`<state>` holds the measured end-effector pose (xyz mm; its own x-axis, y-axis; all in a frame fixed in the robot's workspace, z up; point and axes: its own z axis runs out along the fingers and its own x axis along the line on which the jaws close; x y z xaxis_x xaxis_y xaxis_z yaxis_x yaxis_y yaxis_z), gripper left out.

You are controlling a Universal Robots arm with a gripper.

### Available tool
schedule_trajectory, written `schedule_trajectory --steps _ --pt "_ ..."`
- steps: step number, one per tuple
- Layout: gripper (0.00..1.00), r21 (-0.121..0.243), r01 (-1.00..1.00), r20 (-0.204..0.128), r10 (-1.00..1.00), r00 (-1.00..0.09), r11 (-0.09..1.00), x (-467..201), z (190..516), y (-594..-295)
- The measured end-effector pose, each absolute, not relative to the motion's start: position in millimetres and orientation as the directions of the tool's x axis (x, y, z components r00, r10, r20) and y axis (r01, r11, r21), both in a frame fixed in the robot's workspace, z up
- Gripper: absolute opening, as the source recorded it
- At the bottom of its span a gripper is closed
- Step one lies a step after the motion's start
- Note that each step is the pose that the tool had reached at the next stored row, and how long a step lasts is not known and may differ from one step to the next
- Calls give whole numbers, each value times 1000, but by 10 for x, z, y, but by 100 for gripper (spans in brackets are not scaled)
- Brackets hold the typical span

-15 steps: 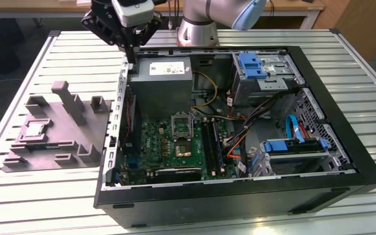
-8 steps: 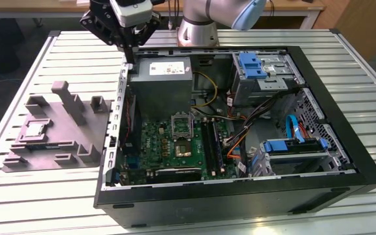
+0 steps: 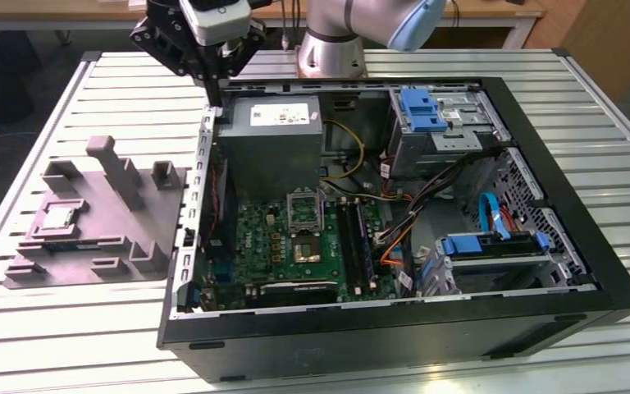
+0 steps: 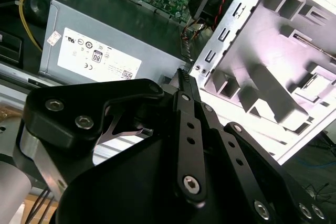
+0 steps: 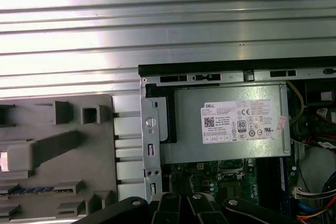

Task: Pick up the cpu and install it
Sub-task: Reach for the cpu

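Black metal fingers [image 4: 185,109] together, empty; small silvery-grey square cpu [image 3: 55,218] well apart from them, in grey moulded plastic holder [image 3: 75,275]. My read: approach step; grasp needs fingers parted.

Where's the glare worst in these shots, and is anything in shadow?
In the first wrist view, the table slats glare white; in the second wrist view, the grey holder is washed out; in the exterior view, the computer case is dimmer inside.
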<state>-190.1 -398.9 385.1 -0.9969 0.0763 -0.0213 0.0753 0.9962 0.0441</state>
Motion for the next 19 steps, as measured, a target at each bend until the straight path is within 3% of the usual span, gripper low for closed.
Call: schedule_trajectory --steps 19 --pt "11 44 75 -21 76 -997 996 -1955 3851 -3990"
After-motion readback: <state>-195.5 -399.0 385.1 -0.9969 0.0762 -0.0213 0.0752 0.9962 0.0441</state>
